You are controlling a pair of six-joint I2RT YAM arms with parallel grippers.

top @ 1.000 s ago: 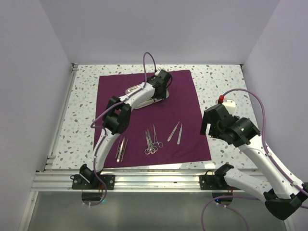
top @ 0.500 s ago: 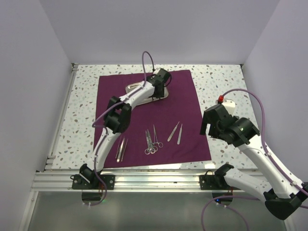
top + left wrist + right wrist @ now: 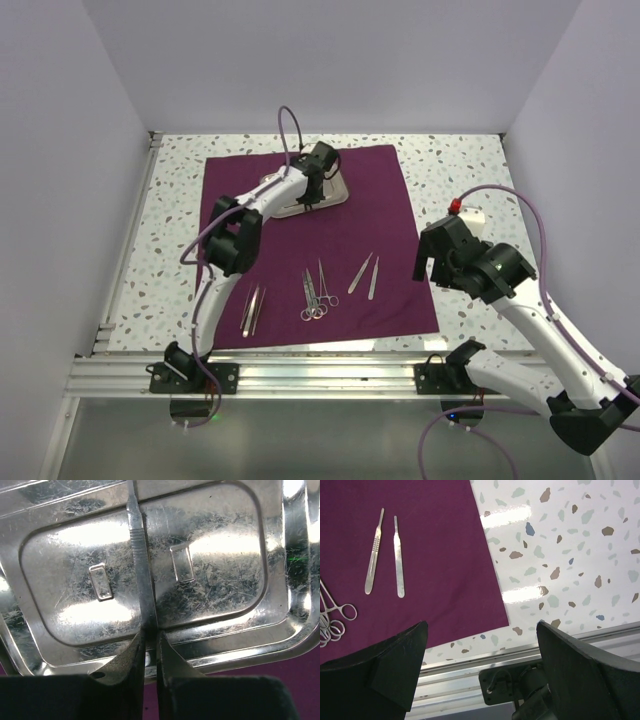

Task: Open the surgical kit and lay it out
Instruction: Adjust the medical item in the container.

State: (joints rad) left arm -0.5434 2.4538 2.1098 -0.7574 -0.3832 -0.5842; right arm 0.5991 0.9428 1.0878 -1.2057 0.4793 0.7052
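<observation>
Your left gripper (image 3: 313, 192) stands over the steel tray (image 3: 337, 193) at the far middle of the purple cloth wrap (image 3: 380, 215). In the left wrist view its fingers (image 3: 172, 667) are pressed together on a slim ribbed scalpel handle (image 3: 141, 565). The handle reaches across the tray's scratched floor to the top of that view. The tray's rim (image 3: 296, 580) ends just before the cloth.

Your right gripper (image 3: 432, 268) hangs over the right edge of the cloth with its fingers (image 3: 395, 665) spread wide and nothing between them.

The cloth lies flat and fully open on the speckled table (image 3: 465, 170). Its near edge comes close to the aluminium rail (image 3: 320, 372). Its far edge leaves a narrow strip of table before the back wall. There is bare table on both sides of it, wider on the right. A band of cloth between the tray and the near row of instruments is open.

In that row lie the tweezers (image 3: 252, 308) at the left, the ring-handled instruments (image 3: 314, 295) in the middle, and two more scalpel handles (image 3: 365, 275) at the right, the three groups apart from each other. The right wrist view shows this pair (image 3: 384, 555) near the cloth's right edge.

Compared with one second ago, the left arm has swung a little to the left and its elbow is now nearer the left edge of the cloth. More of the tray shows to the right of the gripper. The right arm and the near row stay almost as they were.
</observation>
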